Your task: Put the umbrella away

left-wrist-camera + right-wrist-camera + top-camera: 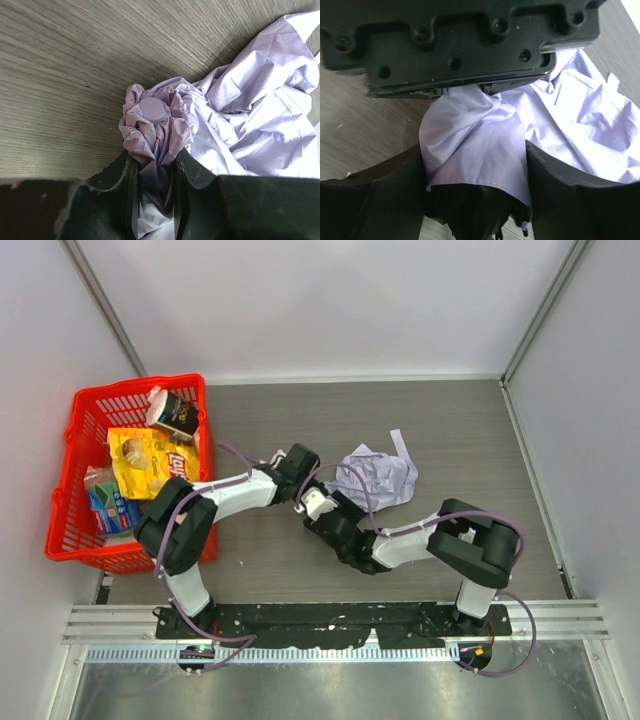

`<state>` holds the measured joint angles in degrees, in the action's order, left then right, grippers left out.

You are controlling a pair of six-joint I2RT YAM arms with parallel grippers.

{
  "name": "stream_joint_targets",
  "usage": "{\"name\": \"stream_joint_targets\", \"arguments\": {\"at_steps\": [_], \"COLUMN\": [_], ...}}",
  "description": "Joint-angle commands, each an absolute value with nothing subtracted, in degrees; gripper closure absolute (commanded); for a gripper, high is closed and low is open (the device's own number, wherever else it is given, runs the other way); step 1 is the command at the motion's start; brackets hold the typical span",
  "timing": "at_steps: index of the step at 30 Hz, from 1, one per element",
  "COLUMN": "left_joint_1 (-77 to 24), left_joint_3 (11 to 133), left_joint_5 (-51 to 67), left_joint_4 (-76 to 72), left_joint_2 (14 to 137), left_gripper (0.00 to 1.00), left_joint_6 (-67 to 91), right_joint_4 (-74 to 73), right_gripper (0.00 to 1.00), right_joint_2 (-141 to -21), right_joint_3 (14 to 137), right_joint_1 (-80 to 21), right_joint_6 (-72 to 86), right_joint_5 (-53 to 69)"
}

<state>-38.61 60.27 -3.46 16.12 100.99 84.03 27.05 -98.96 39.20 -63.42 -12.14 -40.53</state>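
The umbrella (pixel 385 480) lies on the table as a crumpled pale lavender canopy, right of centre. My left gripper (pixel 312 485) reaches in from the left. In the left wrist view it (pixel 154 162) is shut on bunched canopy fabric just below the umbrella's round top cap (pixel 152 109). My right gripper (pixel 320 508) comes from the lower right and meets it. In the right wrist view its fingers (pixel 555 180) are closing on a folded bundle of the canopy (pixel 480 145), with dark ribs showing under the hem. The left gripper's black body (pixel 455 45) sits just beyond. I cannot see the handle or strap.
A red basket (pixel 75 430) stands at the far left, holding a yellow chips bag (pixel 150 462), a dark packet (pixel 178 415) and other packs. White walls enclose the table on the left, back and right. Loose canopy fabric spreads right of both grippers.
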Motion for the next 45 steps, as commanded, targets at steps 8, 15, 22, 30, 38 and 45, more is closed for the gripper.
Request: {"name": "stream_joint_targets", "arguments": {"at_steps": [8,15,22,30,38,45], "left_joint_1": [-38.41,-37.71,-34.81,-34.63,-34.72,-37.09], "left_joint_3": [56.69,51.51,48.61,44.30,45.17,48.86], "left_joint_5": [-9.13,-13.27,-9.86,-1.85,-0.27,-1.39], "left_joint_4": [21.63,8.72,3.00,-5.44,-7.38,-9.06], "left_joint_2": [100.55,94.32,90.36,89.12,95.44,102.03], "left_gripper": [0.97,0.37,0.00,0.00,0.01,0.00], "left_joint_6": [81.75,75.16,70.67,73.99,85.16,87.28], "right_joint_4": [32.43,37.07,48.05,65.76,90.09,87.18], "right_gripper": [0.99,0.99,0.99,0.99,0.99,0.99], "right_joint_2": [-101.34,-99.23,-102.74,-116.25,-129.20,-128.32], "right_joint_3": [34.99,27.87,24.35,27.07,28.74,29.00], "right_joint_1": [-59.88,-48.18,-34.55,-25.94,-23.47,-23.38], "right_joint_6": [3.32,13.96,27.30,53.05,72.25,69.26], "right_joint_5": [-38.27,-6.44,21.75,42.70,47.02,47.81]}}
